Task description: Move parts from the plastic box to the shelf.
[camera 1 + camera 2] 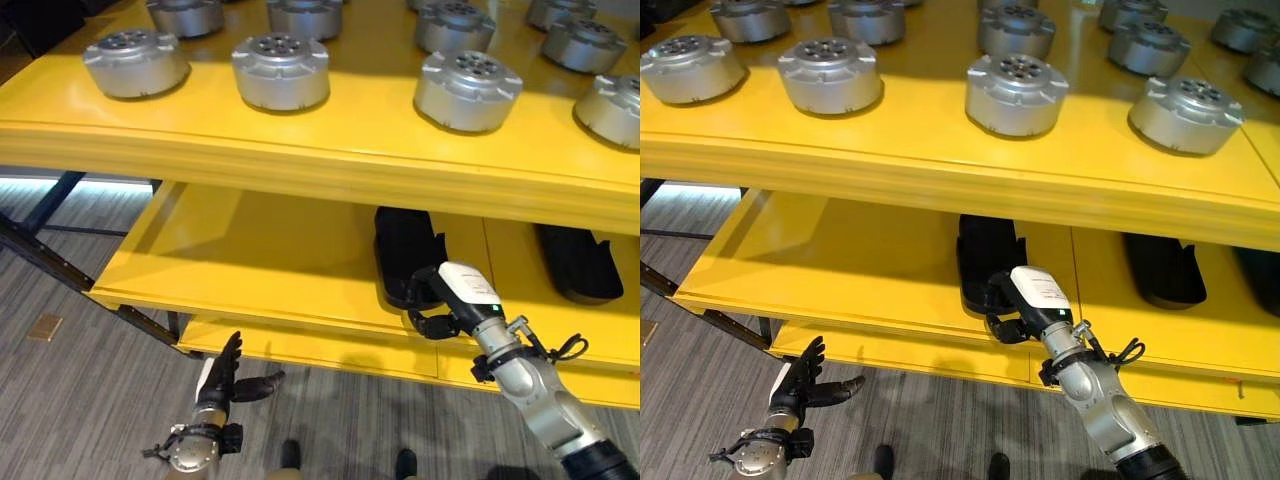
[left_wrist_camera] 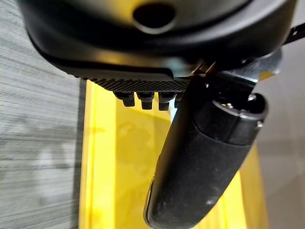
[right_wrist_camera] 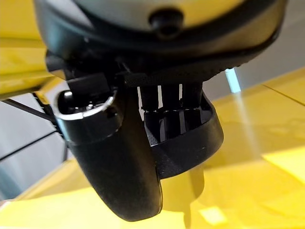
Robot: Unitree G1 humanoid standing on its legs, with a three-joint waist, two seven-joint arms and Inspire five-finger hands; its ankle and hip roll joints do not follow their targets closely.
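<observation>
I am reaching my right hand (image 1: pixel 462 292) onto the lower shelf (image 1: pixel 250 260), fingers curling round a black part (image 1: pixel 403 250) to seat it, while my left hand (image 1: pixel 222 378) is idling with fingers straight.

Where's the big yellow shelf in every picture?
Left eye view: the yellow shelf spans the top and middle, with silver parts on its upper level.
Right eye view: the same, across the top and middle.
Left wrist view: a yellow strip past the left hand.
Right wrist view: yellow behind the right hand.
Shared landmark: the black part at the right hand.
</observation>
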